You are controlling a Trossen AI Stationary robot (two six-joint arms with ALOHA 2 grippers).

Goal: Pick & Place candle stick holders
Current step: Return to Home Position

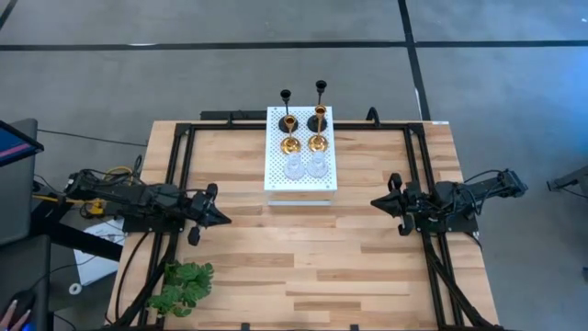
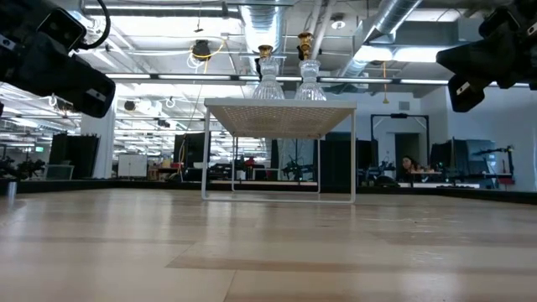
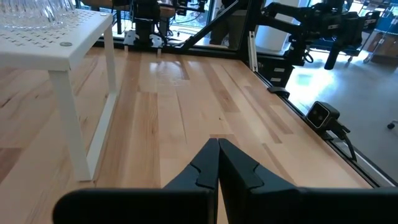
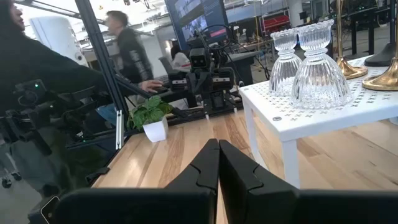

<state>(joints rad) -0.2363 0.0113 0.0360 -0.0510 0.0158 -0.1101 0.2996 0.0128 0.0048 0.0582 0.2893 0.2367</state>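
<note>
Six candle stick holders stand in two rows on the white perforated board [image 1: 301,179] at the table's far middle: two tall black ones [image 1: 286,99] at the far end, two gold ones [image 1: 290,144] in the middle, two clear glass ones [image 1: 294,167] nearest. The glass ones show in the right wrist view [image 4: 317,68] and the low view [image 2: 268,80]. My left gripper [image 1: 223,219] is shut and empty above the table, left of the board. My right gripper [image 1: 375,203] is shut and empty, right of the board.
The board is a small raised table on thin white legs [image 3: 65,118]. A green leafy plant [image 1: 182,287] in a white pot stands at the table's near left corner. People show in the room behind in the right wrist view [image 4: 127,53]. Bare wood lies between the grippers [image 1: 303,248].
</note>
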